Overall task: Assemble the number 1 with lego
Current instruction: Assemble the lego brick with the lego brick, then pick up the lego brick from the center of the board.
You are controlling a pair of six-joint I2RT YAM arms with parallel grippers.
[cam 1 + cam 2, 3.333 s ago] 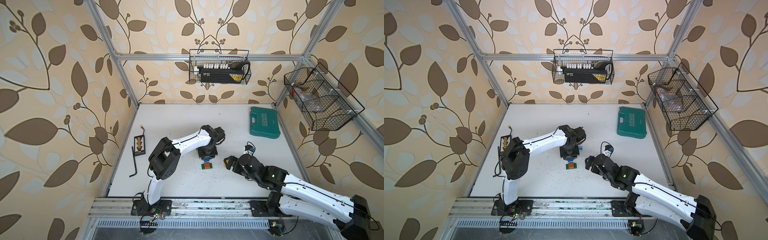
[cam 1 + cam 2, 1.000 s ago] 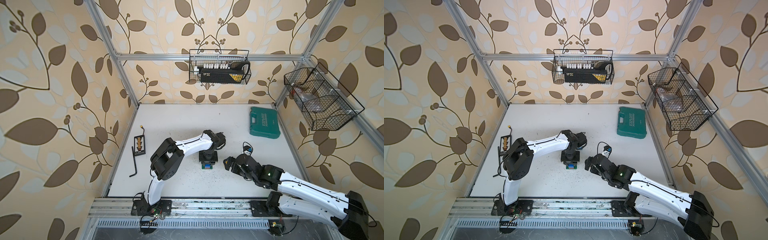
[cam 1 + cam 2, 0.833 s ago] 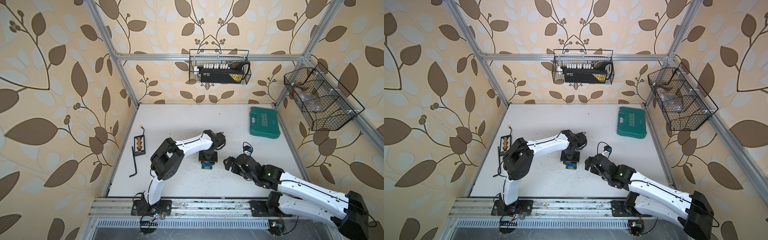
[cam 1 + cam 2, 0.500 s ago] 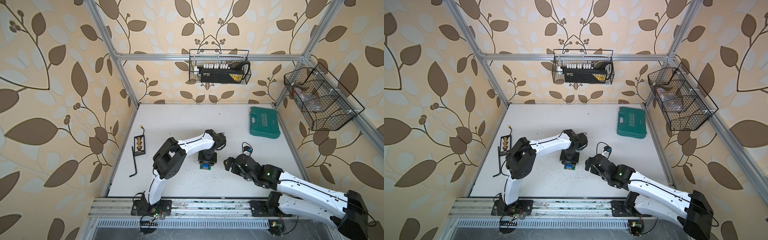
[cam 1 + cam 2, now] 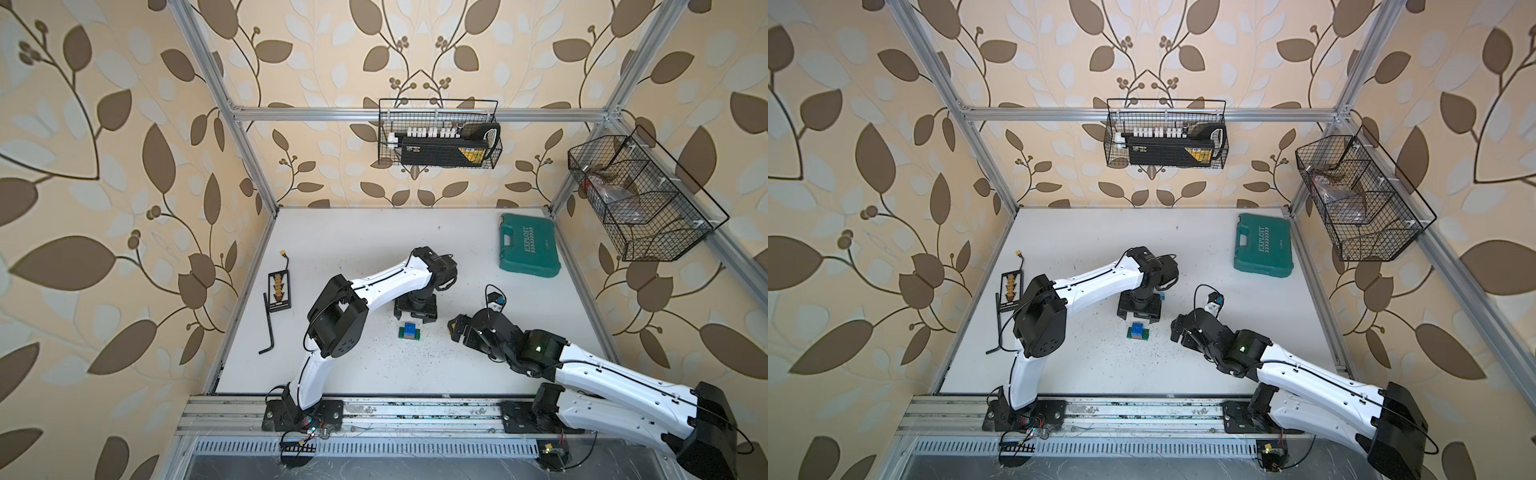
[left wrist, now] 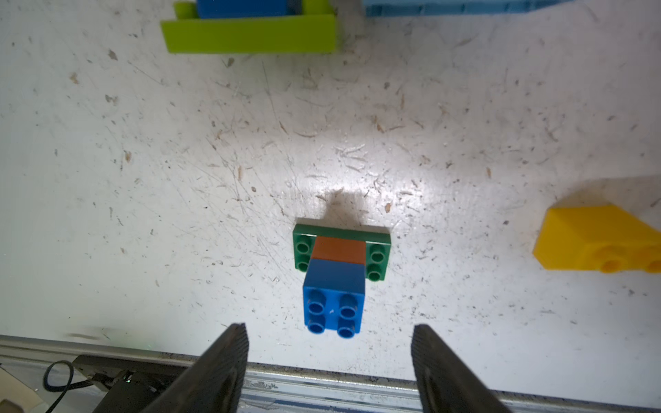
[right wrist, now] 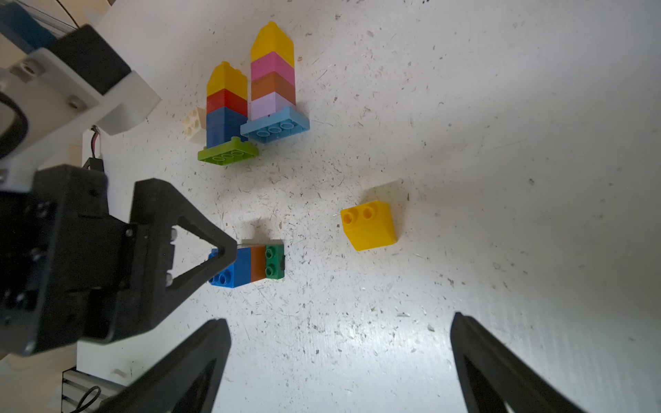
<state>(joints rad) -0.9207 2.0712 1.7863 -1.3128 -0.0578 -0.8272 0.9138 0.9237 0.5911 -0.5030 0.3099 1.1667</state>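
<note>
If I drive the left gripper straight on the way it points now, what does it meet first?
The blue brick, the top piece above the green plate. The left gripper is open, jaws either side of it, so they would likely straddle it; depth is unclear.

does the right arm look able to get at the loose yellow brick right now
Probably yes: the right gripper is open, and the yellow brick lies alone on bare table ahead of it. The left gripper sits to one side, at the blue-brown-green stack.
</note>
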